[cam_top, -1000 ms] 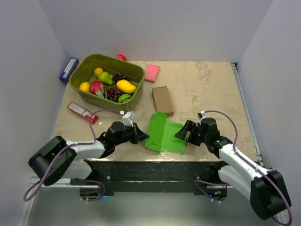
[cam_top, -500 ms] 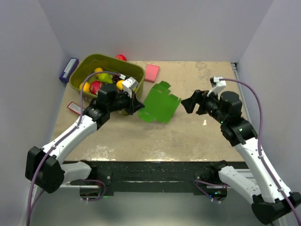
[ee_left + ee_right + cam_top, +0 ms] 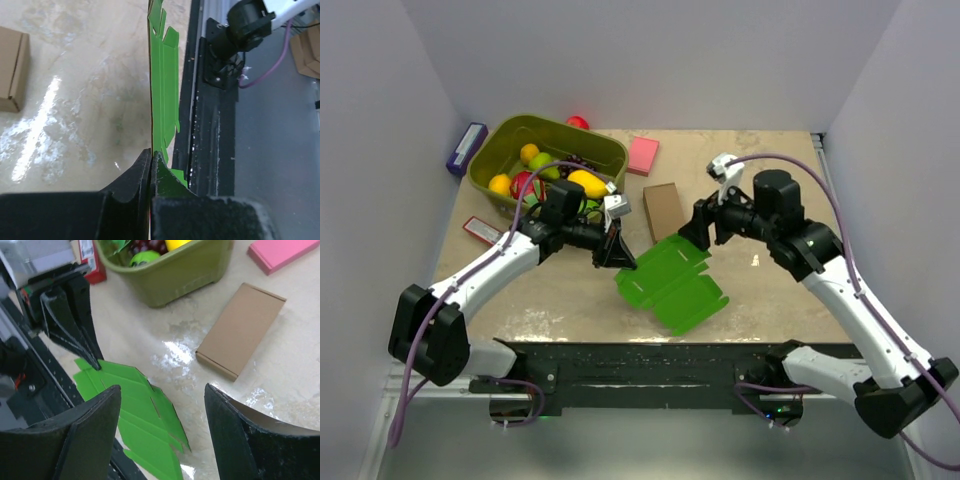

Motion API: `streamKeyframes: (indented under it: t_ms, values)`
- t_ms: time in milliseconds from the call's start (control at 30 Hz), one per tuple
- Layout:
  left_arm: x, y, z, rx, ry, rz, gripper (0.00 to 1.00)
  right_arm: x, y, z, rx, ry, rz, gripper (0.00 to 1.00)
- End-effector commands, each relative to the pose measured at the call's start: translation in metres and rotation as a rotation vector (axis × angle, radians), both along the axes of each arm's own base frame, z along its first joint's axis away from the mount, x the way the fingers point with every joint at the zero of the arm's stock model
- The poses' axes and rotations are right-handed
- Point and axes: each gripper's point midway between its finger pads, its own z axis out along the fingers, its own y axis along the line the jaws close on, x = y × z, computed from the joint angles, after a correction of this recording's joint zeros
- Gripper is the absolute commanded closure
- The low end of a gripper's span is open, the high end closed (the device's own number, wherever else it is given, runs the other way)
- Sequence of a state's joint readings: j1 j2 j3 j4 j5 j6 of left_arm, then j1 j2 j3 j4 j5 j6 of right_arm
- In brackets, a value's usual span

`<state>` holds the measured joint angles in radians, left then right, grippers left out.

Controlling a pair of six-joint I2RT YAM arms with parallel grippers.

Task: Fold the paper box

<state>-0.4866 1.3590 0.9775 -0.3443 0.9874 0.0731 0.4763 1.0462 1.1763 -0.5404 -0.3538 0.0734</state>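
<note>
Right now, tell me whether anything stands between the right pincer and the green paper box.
Nothing visible does. The right pincer, open, hangs over the paper box; the brown cardboard box lies beside, not between. The left pincer pinches the sheet's left corner.

- We find open tabletop [image 3: 685,160] along the far edge, right of the pink pad [image 3: 642,155].
- The brown box [image 3: 665,212] lies between the left gripper [image 3: 622,258] and the right gripper [image 3: 698,228], just behind the paper box [image 3: 670,288].
- The fruit bin [image 3: 560,126] blocks the far left.
</note>
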Motion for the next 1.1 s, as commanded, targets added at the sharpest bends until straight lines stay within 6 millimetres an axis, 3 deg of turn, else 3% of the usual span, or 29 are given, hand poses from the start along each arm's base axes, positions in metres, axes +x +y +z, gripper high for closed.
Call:
streamKeyframes:
  t_ms: [0,67,300,867,1067]
  values:
    - [-0.019,-0.003,0.019,-0.089,-0.007,-0.103,1.00,-0.015,0.025,-0.007,-0.098,-0.037,0.133,0.32]
    - [-0.020,-0.003,0.018,-0.088,-0.005,-0.103,1.00,-0.022,0.035,-0.014,-0.112,-0.043,0.167,0.33]
    - [-0.021,-0.001,0.019,-0.093,-0.014,-0.101,1.00,-0.018,0.042,-0.019,-0.122,-0.068,0.161,0.41]
    - [-0.020,-0.001,0.017,-0.087,-0.014,-0.085,1.00,-0.025,0.050,-0.041,-0.182,-0.023,0.195,0.75]
    - [-0.020,-0.001,0.017,-0.087,-0.016,-0.082,1.00,-0.022,0.047,-0.049,-0.215,-0.020,0.164,0.77]
